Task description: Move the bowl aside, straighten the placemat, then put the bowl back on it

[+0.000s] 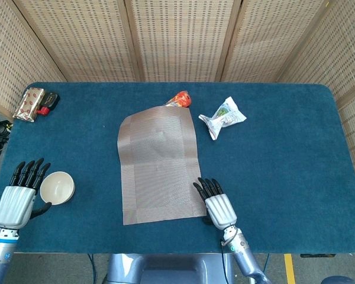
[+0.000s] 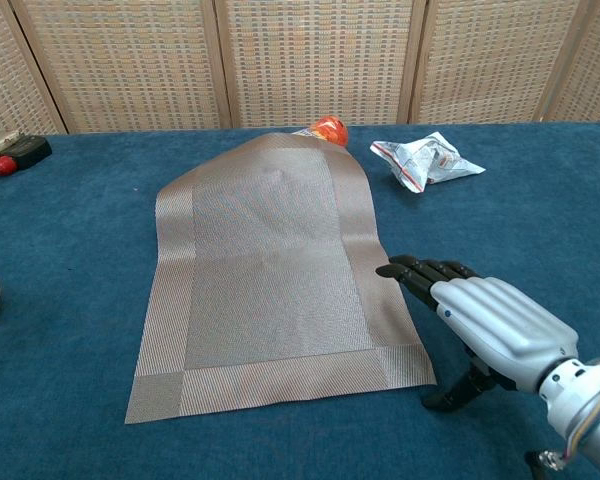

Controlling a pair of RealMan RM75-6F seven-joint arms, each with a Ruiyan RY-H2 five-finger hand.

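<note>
While the small white round bowl (image 1: 57,187) sits lower left beside the empty, spread left hand (image 1: 16,198), the empty, flat right hand (image 2: 490,320) hovers at the edge of the centred grey woven rectangular placemat (image 1: 159,165)

The placemat (image 1: 160,167) lay slightly skewed in the middle of the blue counter (image 1: 284,160), its far edge touching an orange packet (image 1: 180,99). The right hand (image 1: 216,205) hovered beside the mat's near right corner, fingers extended, fingertips (image 1: 201,185) at its edge. The white bowl (image 1: 57,187) sat off the mat at the near left, just beside the left hand (image 1: 21,195), whose fingers were spread. A crumpled wrapper (image 1: 223,116) lay right of the mat; a patterned packet (image 1: 29,103) occupied the far left corner.
</note>
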